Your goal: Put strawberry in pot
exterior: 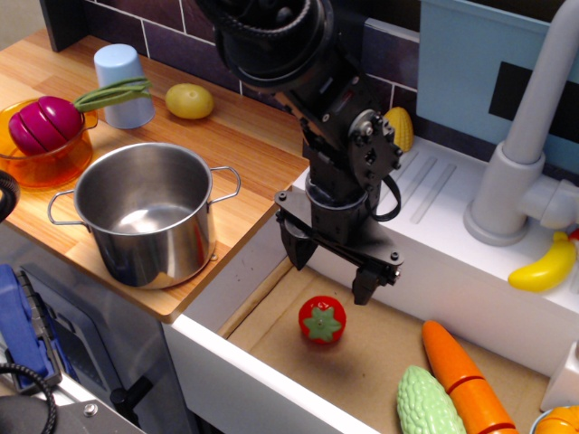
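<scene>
The strawberry (322,320) is a small red toy fruit with a green star cap. It lies on the brown floor of the sink basin (380,362). My gripper (329,272) hangs open just above and behind it, with one finger to its left and one to its right, not touching it. The pot (149,212) is a shiny steel pot with two wire loop handles. It stands empty on the wooden counter (244,145) to the left of the gripper.
An orange bowl (41,154) holds a magenta radish (45,123) at far left. A blue cup (124,84) and a yellow lemon (189,100) stand behind the pot. A carrot (460,375), a green gourd (429,405), a banana (545,266) and the grey tap (525,136) are at right.
</scene>
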`<move>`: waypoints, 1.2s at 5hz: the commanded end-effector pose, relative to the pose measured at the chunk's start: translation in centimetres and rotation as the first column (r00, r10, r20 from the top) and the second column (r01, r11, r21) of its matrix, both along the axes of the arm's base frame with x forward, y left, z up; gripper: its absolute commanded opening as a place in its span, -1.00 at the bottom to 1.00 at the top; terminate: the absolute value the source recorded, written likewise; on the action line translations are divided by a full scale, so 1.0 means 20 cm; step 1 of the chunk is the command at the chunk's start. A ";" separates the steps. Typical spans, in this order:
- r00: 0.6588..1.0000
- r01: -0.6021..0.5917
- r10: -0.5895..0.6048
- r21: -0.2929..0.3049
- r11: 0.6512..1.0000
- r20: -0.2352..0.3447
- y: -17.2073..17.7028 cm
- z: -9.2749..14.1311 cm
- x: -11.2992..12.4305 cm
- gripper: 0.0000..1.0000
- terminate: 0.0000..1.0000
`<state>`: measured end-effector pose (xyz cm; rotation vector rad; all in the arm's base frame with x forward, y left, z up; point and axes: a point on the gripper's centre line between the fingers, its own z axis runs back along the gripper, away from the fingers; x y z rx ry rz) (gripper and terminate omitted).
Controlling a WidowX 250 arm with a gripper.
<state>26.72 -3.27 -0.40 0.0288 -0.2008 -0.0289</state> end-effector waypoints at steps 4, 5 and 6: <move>0.998 0.010 -0.008 -0.040 0.999 0.058 0.07 -0.22 0.08 1.00 -1.00; 0.998 0.006 -0.002 -0.053 0.999 0.068 0.08 -0.28 0.06 1.00 -1.00; 0.996 0.016 -0.009 -0.081 0.997 0.084 0.10 -0.34 0.05 1.00 -1.00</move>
